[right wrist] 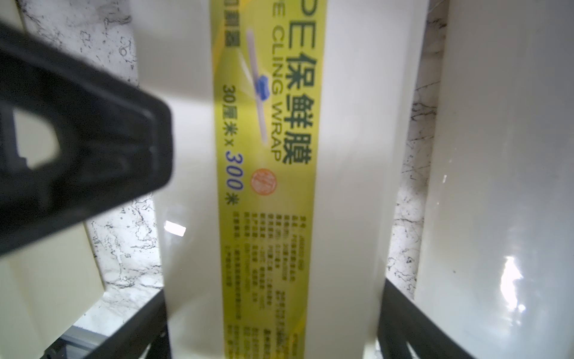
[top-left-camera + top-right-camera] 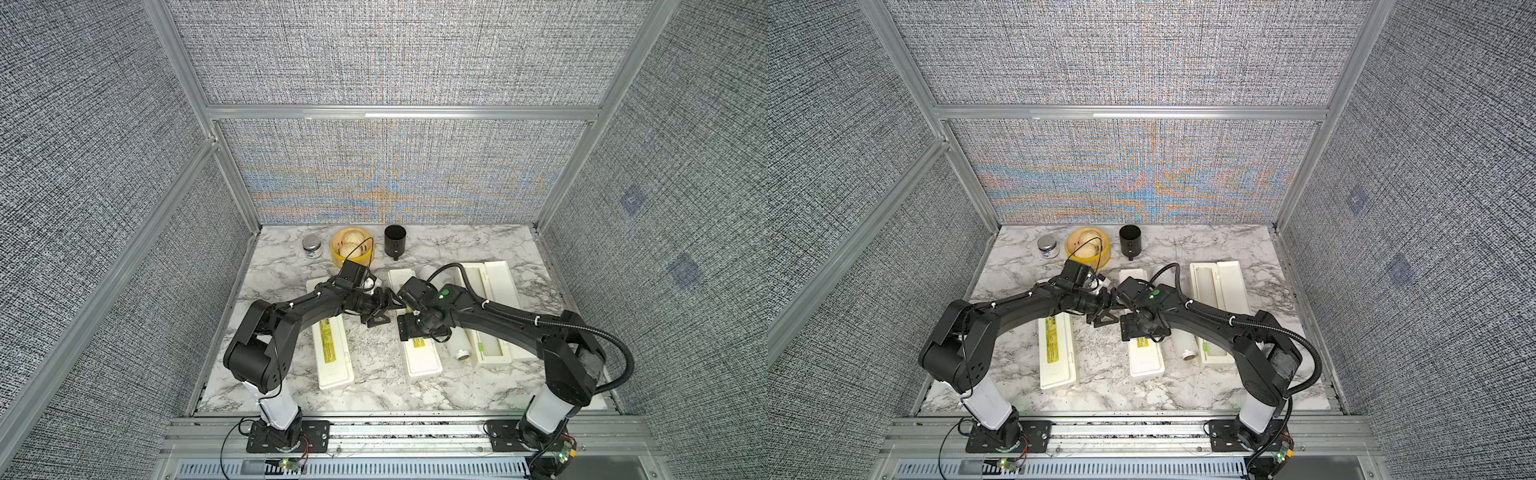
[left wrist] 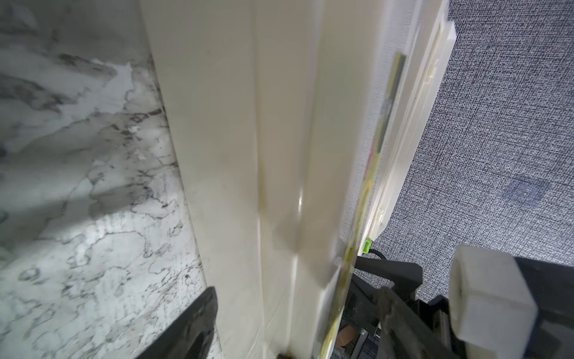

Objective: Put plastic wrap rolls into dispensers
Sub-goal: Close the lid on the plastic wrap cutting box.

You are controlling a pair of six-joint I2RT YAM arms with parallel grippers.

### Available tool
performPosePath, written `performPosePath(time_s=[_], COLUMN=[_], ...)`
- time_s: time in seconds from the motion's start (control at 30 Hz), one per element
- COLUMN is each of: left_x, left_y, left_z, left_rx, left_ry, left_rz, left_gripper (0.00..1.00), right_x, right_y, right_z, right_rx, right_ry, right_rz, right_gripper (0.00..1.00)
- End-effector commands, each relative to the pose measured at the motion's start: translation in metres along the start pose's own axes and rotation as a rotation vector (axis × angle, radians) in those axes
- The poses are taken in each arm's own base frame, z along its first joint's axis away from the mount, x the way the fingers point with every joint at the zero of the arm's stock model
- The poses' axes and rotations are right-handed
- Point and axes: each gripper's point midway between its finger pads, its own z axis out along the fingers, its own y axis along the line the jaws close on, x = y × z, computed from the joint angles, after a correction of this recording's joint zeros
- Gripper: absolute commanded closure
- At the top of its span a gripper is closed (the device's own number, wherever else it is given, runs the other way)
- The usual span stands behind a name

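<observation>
Now the lid of the middle box must come up

Probably the step in hand is to open the middle box. Its lid with the yellow label is down, and a loose roll lies on the table just beside it, between this box and the open box on the right. The open box seems to be empty. The left box is closed, so we cannot see inside it.

Our right pincer stands over the middle box, very wide, with one jaw at each long side. We cannot tell whether the jaws press the walls or only stand next to them. Our left pincer is at the left side of the same box, turned sideways. Its jaws are apart and the white pad is clear of the box, so it holds nothing.

To do this well, we think the right pincer should keep the box from sliding. The left one can then put a finger under the free edge of the lid and lift it in an arc toward the right, not straight up. The two pincers are very near each other, so the lift should be slow and small at first. We should also not push the box to the right, because the roll next to it can roll away
</observation>
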Motion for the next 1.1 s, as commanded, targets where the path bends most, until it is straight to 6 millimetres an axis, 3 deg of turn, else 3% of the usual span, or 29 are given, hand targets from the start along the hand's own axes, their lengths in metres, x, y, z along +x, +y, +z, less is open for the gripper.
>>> performPosePath(time_s=[0.0,0.2,0.5,0.83,1.07], left_x=[0.002,0.008,0.015,0.026,0.027], left_y=[0.000,0.013,0.006,0.040,0.045], left_z=[0.003,0.010,0.023,0.023,0.021], left_rx=[0.007,-0.024,0.037,-0.114,-0.153], left_ry=[0.008,0.018,0.046,0.060,0.052], left_rz=[0.012,-0.003,-0.001,-0.019,-0.019], left_gripper=[0.20,0.22,0.21,0.28,0.28], right_x=[0.005,0.007,0.009,0.008,0.011], right_y=[0.009,0.014,0.023,0.028,0.032], right_z=[0.006,0.012,0.017,0.007,0.002], right_rx=[-0.034,-0.042,-0.083,-0.124,-0.221], right_ry=[0.027,0.036,0.053,0.042,0.043], right_rz=[0.003,0.010,0.017,0.005,0.024], right_gripper=[0.12,0.11,0.10,0.01,0.01])
